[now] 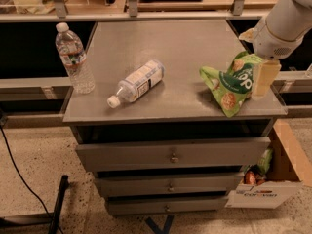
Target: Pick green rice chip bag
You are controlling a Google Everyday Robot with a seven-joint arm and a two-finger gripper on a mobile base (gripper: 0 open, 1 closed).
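Counter point(170, 43): grey metal top over three drawers point(170, 155); it carries everything, with the task item at its right front corner
Arm point(287, 18): white, enters from the upper right and slopes down, likely so as to meet the bag from its outer side
Pincer point(262, 81): hangs at the bag's right edge, touching or just beside it; fully released
Green rice chip bag point(230, 84): crumpled, partly propped up, well apart from both bottles, so the approach looks unobstructed
Upright bottle point(74, 58): left edge, not wanted
Lying bottle point(136, 83): mid-counter, on its side
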